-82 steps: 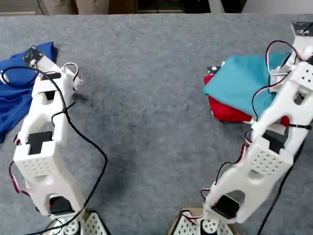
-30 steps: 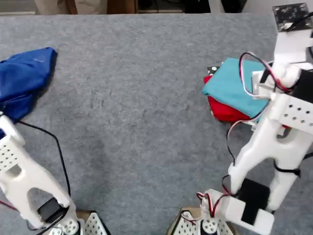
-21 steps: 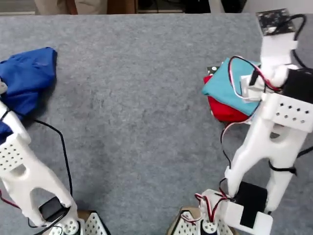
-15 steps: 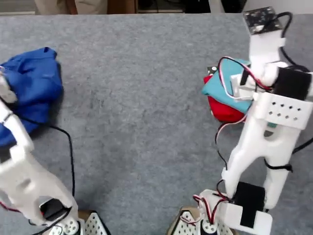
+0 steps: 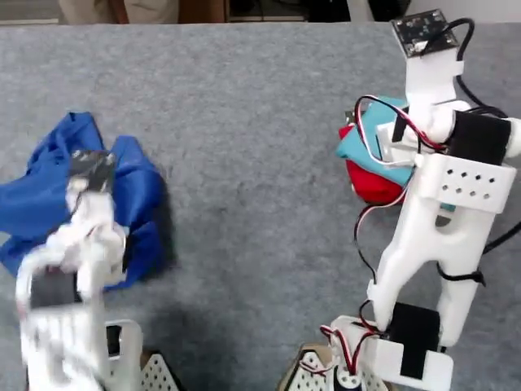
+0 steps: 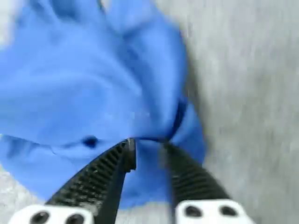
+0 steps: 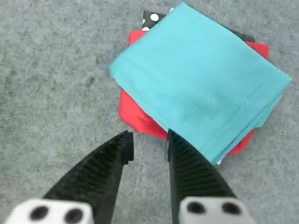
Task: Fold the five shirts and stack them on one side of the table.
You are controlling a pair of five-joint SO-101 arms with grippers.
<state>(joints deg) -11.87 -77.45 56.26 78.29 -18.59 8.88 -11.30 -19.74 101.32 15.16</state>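
Observation:
A crumpled blue shirt (image 5: 138, 195) lies at the table's left side. In the left wrist view my left gripper (image 6: 148, 147) is opening over a bunched fold of the blue shirt (image 6: 93, 70). My left arm (image 5: 81, 244) stands over the shirt's near part. At the right lies a folded stack: a teal shirt (image 5: 366, 142) on a red shirt (image 5: 370, 183), with a black dotted piece (image 7: 152, 18) peeking out underneath. My right gripper (image 7: 149, 137) hangs above the table at the near edge of the teal shirt (image 7: 201, 79) and red shirt (image 7: 135, 112), fingers a narrow gap apart, holding nothing.
Grey carpet-like cloth covers the table (image 5: 244, 163). A wide bare stretch lies between the blue shirt and the stack. My right arm (image 5: 444, 179) rises tall over the stack's right part and hides it. Both arm bases sit at the near edge.
My left arm has swung in from the left edge and dragged the blue shirt toward the table's middle and front. My right arm has raised itself and shifted left over the stack.

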